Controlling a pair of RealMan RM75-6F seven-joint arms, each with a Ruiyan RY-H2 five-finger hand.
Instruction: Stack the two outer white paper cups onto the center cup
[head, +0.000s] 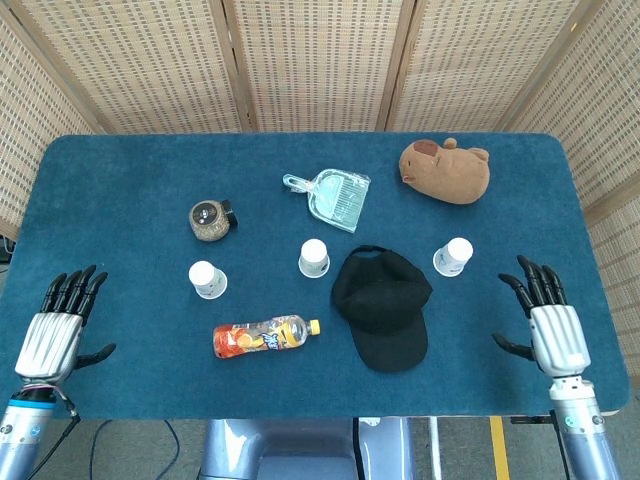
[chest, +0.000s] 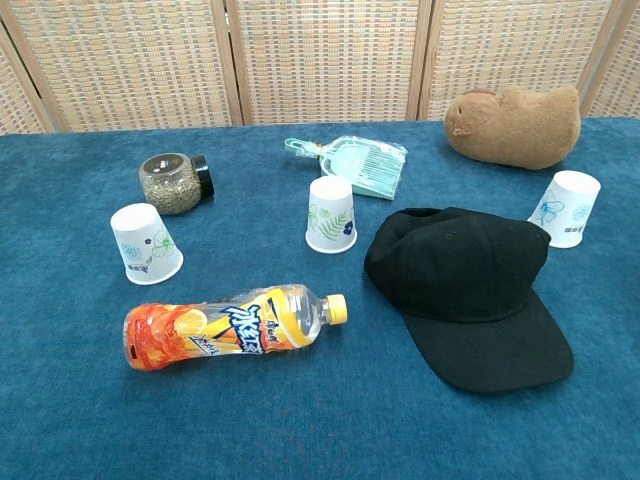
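Three white paper cups stand upside down in a row on the blue table. The left cup (head: 207, 279) (chest: 145, 243), the center cup (head: 314, 258) (chest: 331, 215) and the right cup (head: 453, 256) (chest: 564, 208) are well apart from one another. My left hand (head: 56, 325) lies open at the table's near left corner, far from the left cup. My right hand (head: 545, 320) lies open at the near right, a little short of the right cup. Neither hand holds anything, and neither shows in the chest view.
A black cap (head: 381, 305) (chest: 466, 288) lies between the center and right cups. An orange drink bottle (head: 262, 336) (chest: 226, 325) lies near the front. Behind the cups are a jar (head: 210, 220) (chest: 174, 182), a pale dustpan (head: 336, 197) (chest: 353, 163) and a brown plush toy (head: 445, 171) (chest: 514, 125).
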